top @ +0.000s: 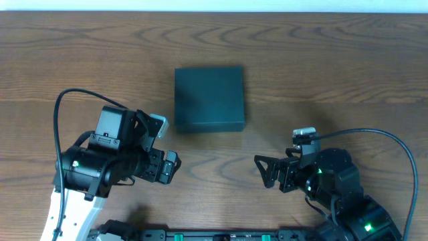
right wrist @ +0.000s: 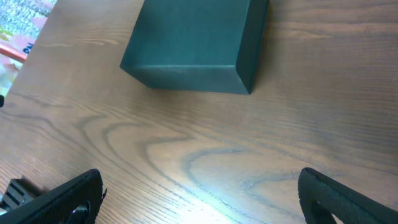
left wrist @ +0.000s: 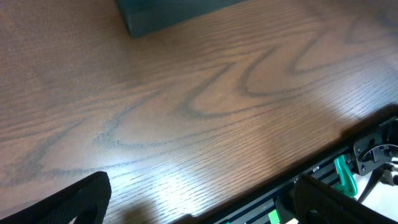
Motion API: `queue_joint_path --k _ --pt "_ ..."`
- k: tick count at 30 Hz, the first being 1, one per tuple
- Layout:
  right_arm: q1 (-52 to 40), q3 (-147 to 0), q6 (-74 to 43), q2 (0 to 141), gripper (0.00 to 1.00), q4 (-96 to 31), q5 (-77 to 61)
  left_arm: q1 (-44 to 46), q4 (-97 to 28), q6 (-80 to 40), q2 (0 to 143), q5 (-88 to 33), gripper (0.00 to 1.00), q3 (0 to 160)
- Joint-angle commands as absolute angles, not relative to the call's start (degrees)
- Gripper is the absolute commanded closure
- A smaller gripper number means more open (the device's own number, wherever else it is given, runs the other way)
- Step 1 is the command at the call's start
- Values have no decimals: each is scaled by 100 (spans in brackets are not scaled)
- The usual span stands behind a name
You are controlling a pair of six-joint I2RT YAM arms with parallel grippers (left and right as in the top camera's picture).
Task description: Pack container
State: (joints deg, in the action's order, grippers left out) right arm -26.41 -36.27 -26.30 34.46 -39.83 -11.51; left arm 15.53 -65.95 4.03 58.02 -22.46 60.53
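The dark green square container (top: 209, 98) lies shut on the wooden table, at the middle back. It also shows in the right wrist view (right wrist: 194, 45) and its corner in the left wrist view (left wrist: 168, 12). My left gripper (top: 170, 167) is open and empty, low over the table to the front left of the container; its fingers frame bare wood (left wrist: 199, 199). My right gripper (top: 262, 171) is open and empty, to the front right of the container, pointing toward it (right wrist: 202, 196). No snack packets are in view.
The wooden table (top: 321, 73) stretches all around the container. A black rail with green clips (left wrist: 336, 171) runs along the table's front edge. Cables loop from both arms.
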Motion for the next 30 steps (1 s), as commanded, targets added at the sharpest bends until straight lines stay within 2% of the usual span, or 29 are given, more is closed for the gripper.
queue_joint_path --k 1,7,12,14,21,30 --pt "-2611 -3662 -2587 3446 1 -3994 -1074 1544 -6617 318 5824 -2202 5 6047" --pt "-2611 -3662 -2587 3446 1 -3994 -1074 1555 -6630 366 5745 -1839 5 6047" --pt "-2611 -3662 -2587 3446 1 -3994 -1074 1269 -5666 198 4982 -1251 5 5911" --pt "-2611 -3662 -2587 3446 1 -3994 -1074 888 -5127 -200 4499 -974 5 5564" --pt "-2611 -3662 -2587 3446 1 -3994 -1074 -215 -3806 -722 2742 -1100 5 3634" --pt "-2611 -3662 -2587 3446 1 -3994 -1074 -668 -3205 -1131 904 -1074 5 1907"
